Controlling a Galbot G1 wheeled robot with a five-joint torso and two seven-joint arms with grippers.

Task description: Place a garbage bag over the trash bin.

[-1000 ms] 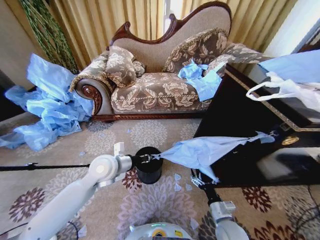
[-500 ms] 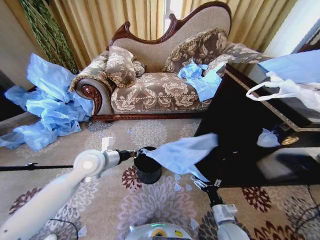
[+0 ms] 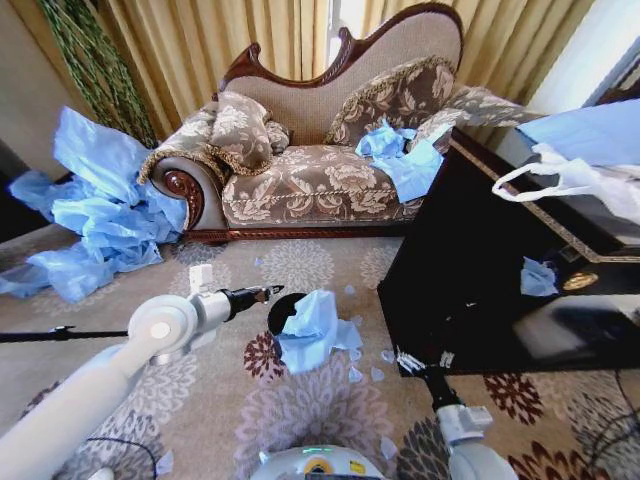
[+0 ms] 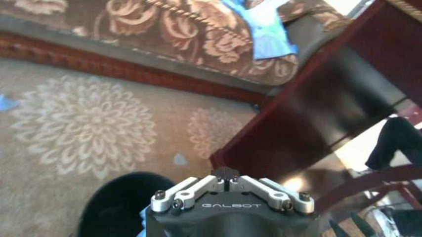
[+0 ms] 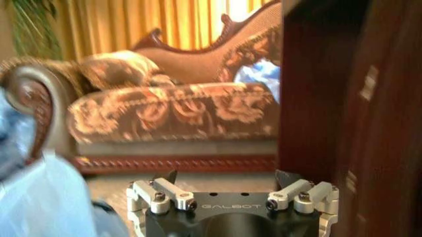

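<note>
Head view: the garbage bag (image 3: 312, 328) lies crumpled over part of the trash bin's rim. Left pincer (image 3: 268, 292), fingers closed, empty, hovers beside it; right pincer (image 3: 415, 364) spread, empty. Bagging remains undone.

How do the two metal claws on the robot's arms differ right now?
The left gripper has its fingers pinched shut; the right gripper has its fingers spread open. The left one sits beside the trash bin with the garbage bag draped on it; the right one is by the dark cabinet. Both hold nothing.
</note>
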